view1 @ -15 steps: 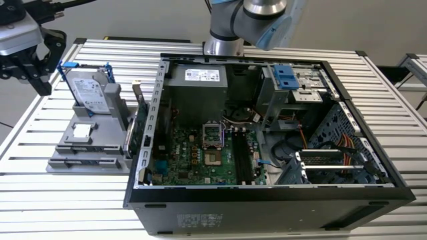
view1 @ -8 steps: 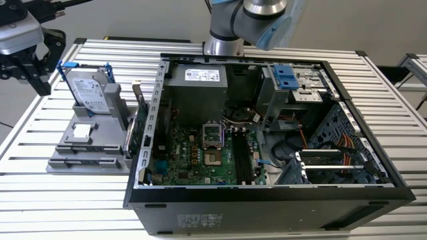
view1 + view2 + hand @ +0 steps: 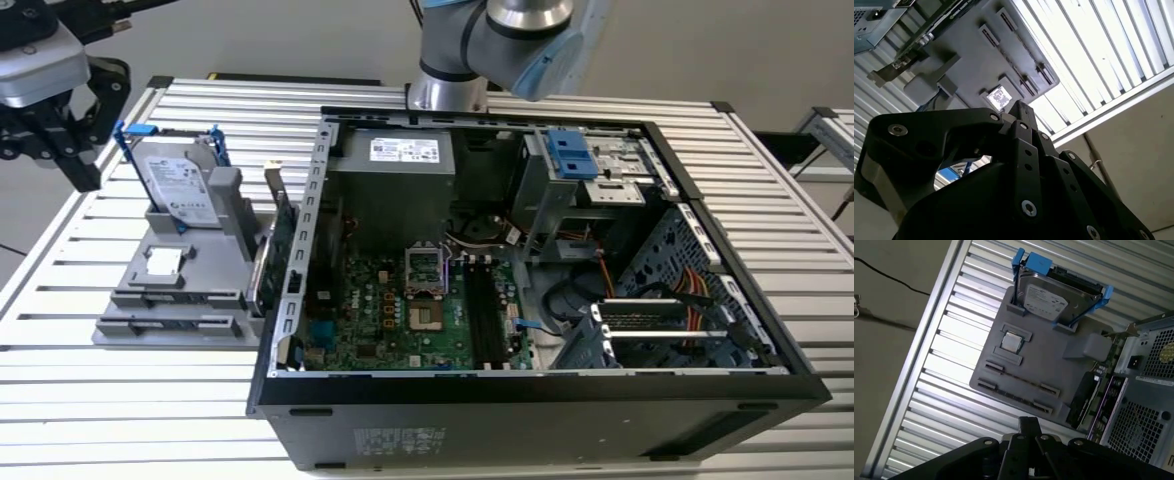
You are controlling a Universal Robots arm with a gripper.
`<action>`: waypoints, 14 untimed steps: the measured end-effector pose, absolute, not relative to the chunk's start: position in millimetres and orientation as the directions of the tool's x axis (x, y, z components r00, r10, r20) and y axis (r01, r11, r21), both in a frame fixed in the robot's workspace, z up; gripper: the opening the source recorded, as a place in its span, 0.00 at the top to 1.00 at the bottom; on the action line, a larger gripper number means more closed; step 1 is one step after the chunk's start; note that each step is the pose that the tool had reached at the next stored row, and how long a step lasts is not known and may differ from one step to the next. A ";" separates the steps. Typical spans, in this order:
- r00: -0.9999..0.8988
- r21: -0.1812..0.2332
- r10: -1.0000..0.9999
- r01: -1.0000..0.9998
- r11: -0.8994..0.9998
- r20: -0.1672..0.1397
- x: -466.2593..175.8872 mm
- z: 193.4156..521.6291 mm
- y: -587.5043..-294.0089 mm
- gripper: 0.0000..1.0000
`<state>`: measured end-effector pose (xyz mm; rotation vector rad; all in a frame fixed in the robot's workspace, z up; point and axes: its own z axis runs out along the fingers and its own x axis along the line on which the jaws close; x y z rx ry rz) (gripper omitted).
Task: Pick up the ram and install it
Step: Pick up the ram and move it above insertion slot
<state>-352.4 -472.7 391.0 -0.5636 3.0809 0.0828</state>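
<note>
My gripper (image 3: pixel 83 172) hangs high at the exterior view's far left, above the table's edge and beside the grey parts holder (image 3: pixel 200 275). In both wrist views its black fingers meet at one tip (image 3: pixel 1021 109) (image 3: pixel 1029 424), shut, with nothing between them. I cannot pick out the ram. Thin dark lines run along the holder's two long grooves (image 3: pixel 1019 379), just past the fingertips. The open computer case (image 3: pixel 534 395) lies in the middle of the table, with the green motherboard (image 3: pixel 387 310) and its black memory slots (image 3: pixel 483 310) exposed.
On the holder stand a silver hard drive in a blue frame (image 3: pixel 176 185) (image 3: pixel 1054 297), a small square chip (image 3: pixel 163 262) (image 3: pixel 1011 341) and a green card on edge (image 3: pixel 283 250) against the case wall. The arm's base (image 3: pixel 447 60) rises behind the case. Slatted table (image 3: pixel 134 400) all around.
</note>
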 end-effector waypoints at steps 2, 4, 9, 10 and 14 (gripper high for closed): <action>-0.933 0.050 -0.360 -0.360 0.931 -0.018 -352.5 391.0 -472.7 1.00; -0.930 0.050 -0.366 -0.367 0.929 -0.018 -352.7 391.0 -472.7 1.00; -0.924 0.050 -0.383 -0.383 0.922 -0.018 -353.1 391.0 -472.7 1.00; -0.922 0.050 -0.386 -0.387 0.921 -0.018 -353.3 391.0 -472.7 1.00; -0.916 0.050 -0.402 -0.402 0.914 -0.018 -353.7 391.0 -472.7 1.00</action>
